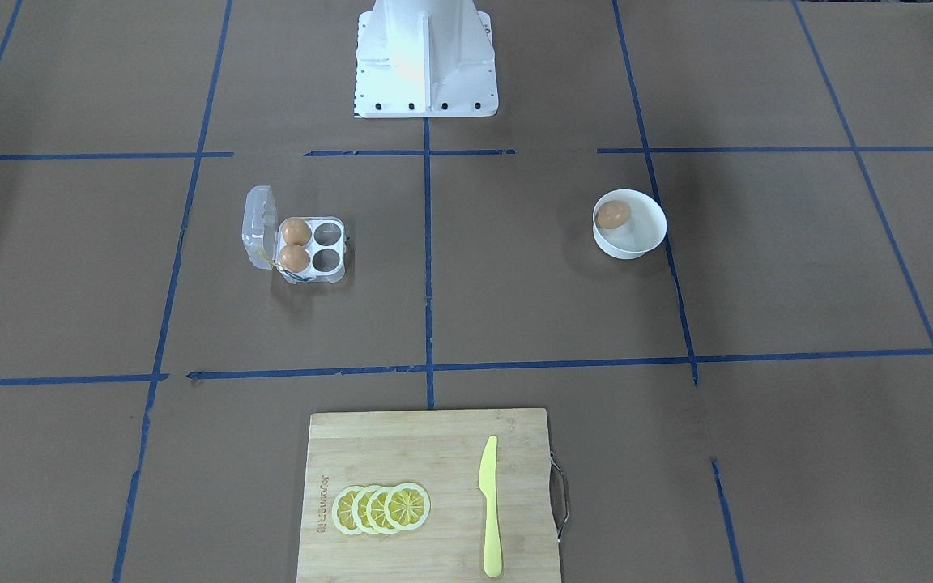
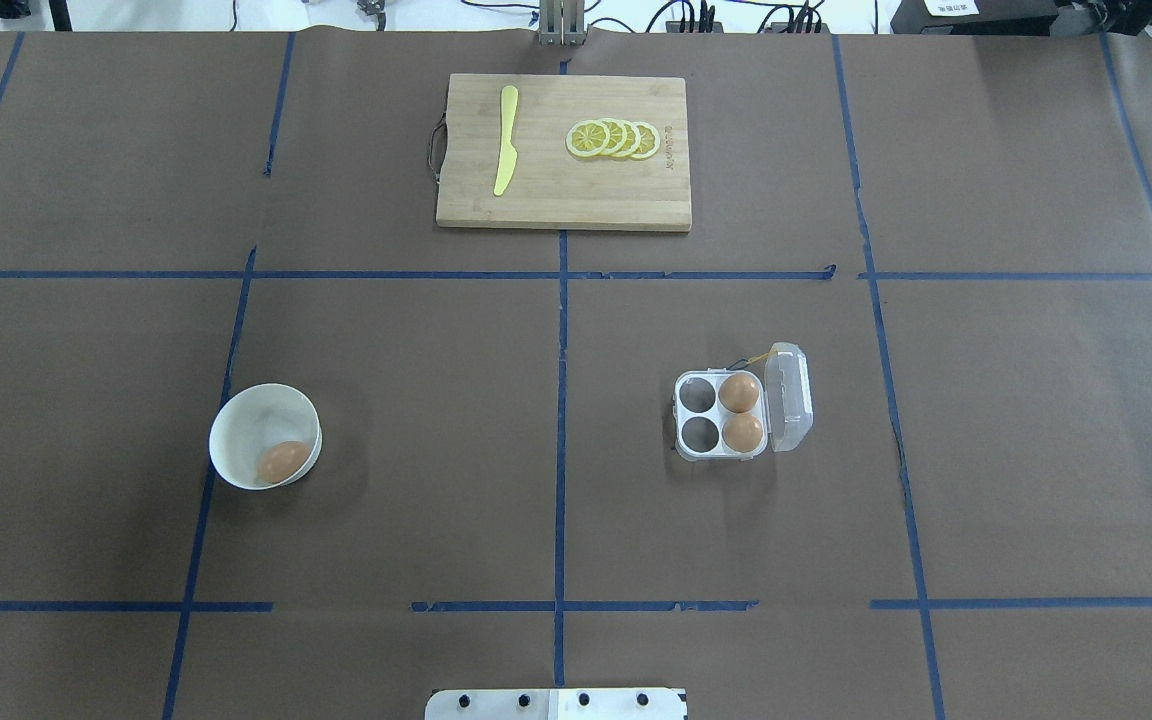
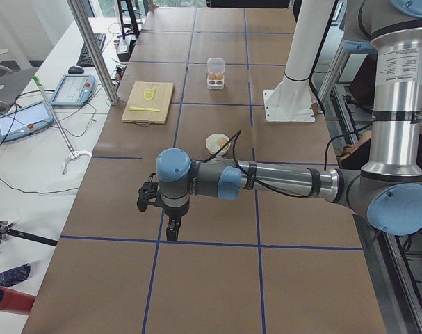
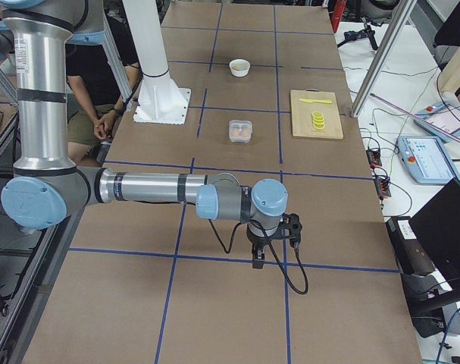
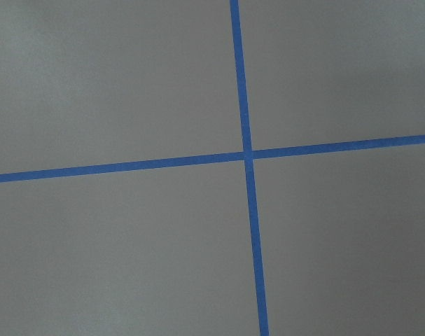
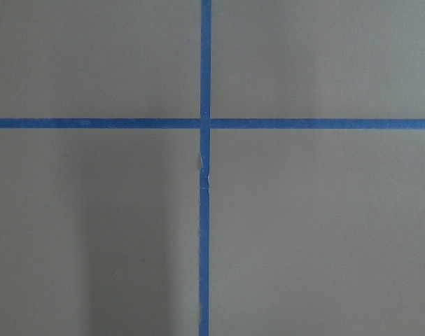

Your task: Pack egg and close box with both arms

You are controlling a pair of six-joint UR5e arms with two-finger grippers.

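Egg [image 2: 282,462] lies in bowl [image 2: 254,418], on the counter [image 2: 436,480] — left claw [image 3: 171,232] nearer than right claw [image 4: 258,258] (grip state of either: cannot tell). Box [image 2: 719,414] stands lid-open on the robot's right.

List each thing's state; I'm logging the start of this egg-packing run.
box: lid open, two cells filled, two empty
egg: loose in the bowl, unpacked
bowl: upright, holds one egg
knife: flat on cutting board
lemon slices: overlapping row on cutting board
left end effector: above bare table, opening unclear
right end effector: above bare table, opening unclear
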